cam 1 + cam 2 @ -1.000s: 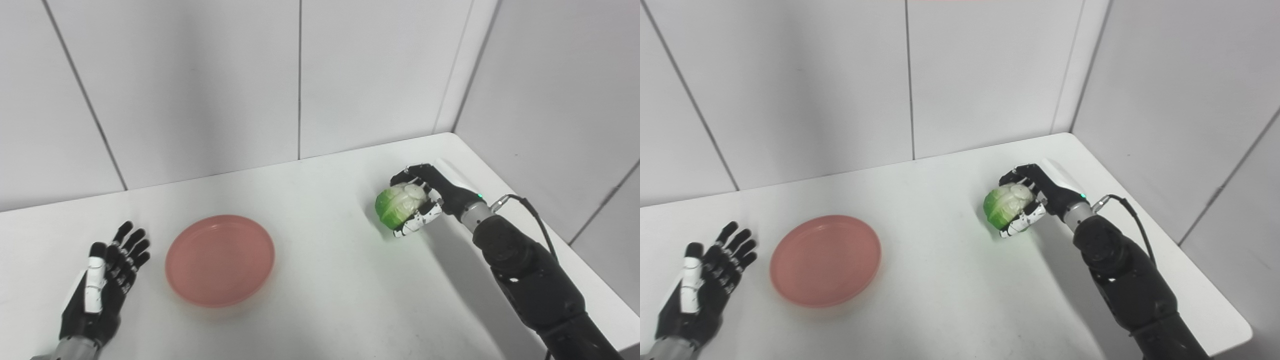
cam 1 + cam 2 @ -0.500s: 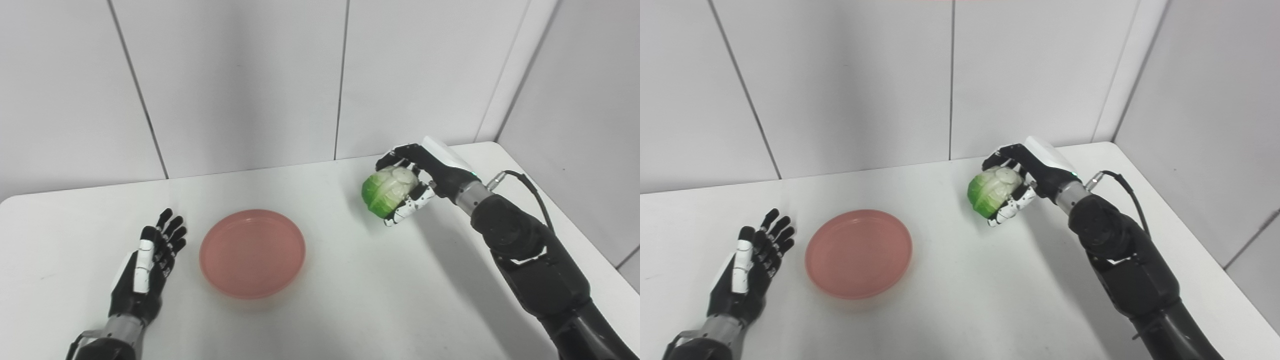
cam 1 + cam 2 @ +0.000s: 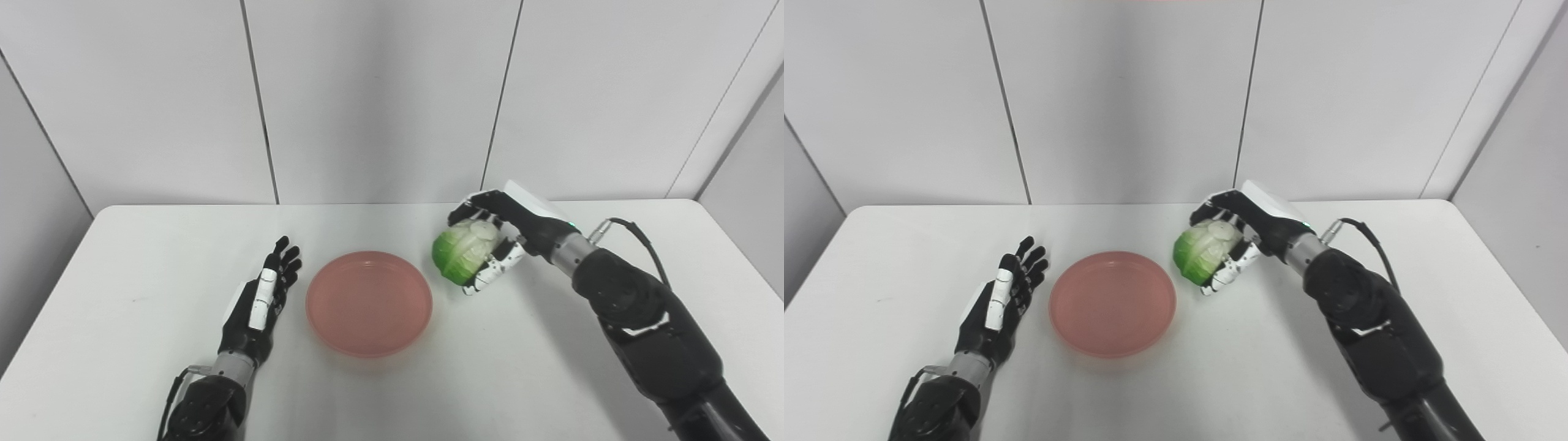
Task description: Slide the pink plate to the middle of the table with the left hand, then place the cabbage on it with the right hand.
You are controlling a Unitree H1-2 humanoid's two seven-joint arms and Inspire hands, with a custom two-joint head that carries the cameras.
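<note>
Pink round plastic plate (image 3: 369,302) sits mid-table — my right hand (image 3: 511,236) grips the green cabbage (image 3: 460,252) beside it, unplaced — left hand (image 3: 260,303) empty, fingers spread.

Left arm: enters from the lower left, forearm angled up and slightly right. Left hand (image 3: 260,306): fingers straight and spread, pointing away from the robot, empty, low over the table (image 3: 153,257). Right arm: enters from the lower right, bent at the elbow, forearm reaching up and left, cable looped at the wrist. Right hand (image 3: 511,236): raised, fingers (image 3: 474,202) and thumb curled around the cabbage (image 3: 459,252).
</note>
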